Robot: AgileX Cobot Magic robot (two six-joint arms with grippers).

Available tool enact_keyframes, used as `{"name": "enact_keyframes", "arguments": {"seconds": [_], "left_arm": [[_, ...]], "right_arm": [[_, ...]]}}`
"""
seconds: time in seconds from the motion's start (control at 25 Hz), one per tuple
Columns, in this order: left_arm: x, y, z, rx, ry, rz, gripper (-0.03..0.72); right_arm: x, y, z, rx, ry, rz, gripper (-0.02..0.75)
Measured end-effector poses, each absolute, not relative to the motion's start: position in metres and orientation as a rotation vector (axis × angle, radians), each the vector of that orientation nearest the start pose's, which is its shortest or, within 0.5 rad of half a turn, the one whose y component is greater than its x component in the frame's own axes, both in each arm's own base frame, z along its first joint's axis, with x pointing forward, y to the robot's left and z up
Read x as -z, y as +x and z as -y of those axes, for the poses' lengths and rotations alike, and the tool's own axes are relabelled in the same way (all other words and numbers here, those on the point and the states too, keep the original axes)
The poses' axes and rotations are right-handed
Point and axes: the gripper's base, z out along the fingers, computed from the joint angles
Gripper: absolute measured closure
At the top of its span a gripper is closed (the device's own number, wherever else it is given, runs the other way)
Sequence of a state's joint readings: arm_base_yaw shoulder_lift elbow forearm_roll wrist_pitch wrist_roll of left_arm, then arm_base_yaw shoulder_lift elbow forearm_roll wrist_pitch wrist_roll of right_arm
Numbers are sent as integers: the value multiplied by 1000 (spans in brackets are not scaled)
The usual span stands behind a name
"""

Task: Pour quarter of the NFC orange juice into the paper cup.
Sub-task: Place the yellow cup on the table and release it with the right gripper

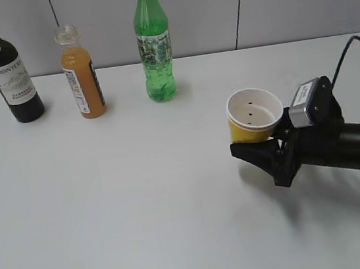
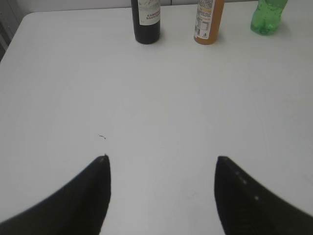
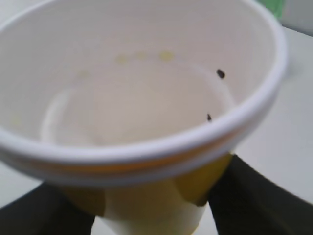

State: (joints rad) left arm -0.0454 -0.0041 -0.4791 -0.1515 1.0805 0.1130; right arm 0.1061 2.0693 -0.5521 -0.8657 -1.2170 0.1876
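Gripping paper cup (image 1: pixel 254 115) between right pincer (image 1: pixel 261 147) fingers, left pincer (image 2: pixel 161 169) spread, NFC orange juice (image 1: pixel 83 82) well apart

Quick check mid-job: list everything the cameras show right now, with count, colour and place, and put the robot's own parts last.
wine bottle: one, dark glass with white label, far left of the back row.
NFC orange juice: one, clear bottle of orange liquid, clear cap on, between the other two bottles.
green bottle: one, green with yellow cap, right end of the row.
paper cup: one, yellow outside, white inside with dark specks, no juice inside, held at right.
table: one, white.
right gripper: black, shut on the paper cup.
left gripper: black, open over bare table.
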Motion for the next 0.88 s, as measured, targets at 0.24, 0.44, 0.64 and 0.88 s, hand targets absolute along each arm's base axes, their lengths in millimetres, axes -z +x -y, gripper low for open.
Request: {"name": "enact_keyframes", "arguments": {"seconds": [0.24,0.44,0.64,0.88], "left_arm": [[-271,-5,12,141,171,-2067,202],[-271,-5,12,141,171,-2067,202],[-271,-5,12,141,171,-2067,202],[-271,-5,12,141,171,-2067,202]], "right_arm": [[-100,300,-106,-816,-898,-1616,253],[-116,321,-128,-862,-974,-1539,253],[-124,330,-163,-851,-1064,-1547,253],[-113,330,-185,-862,-1111,-1594,253]]}}
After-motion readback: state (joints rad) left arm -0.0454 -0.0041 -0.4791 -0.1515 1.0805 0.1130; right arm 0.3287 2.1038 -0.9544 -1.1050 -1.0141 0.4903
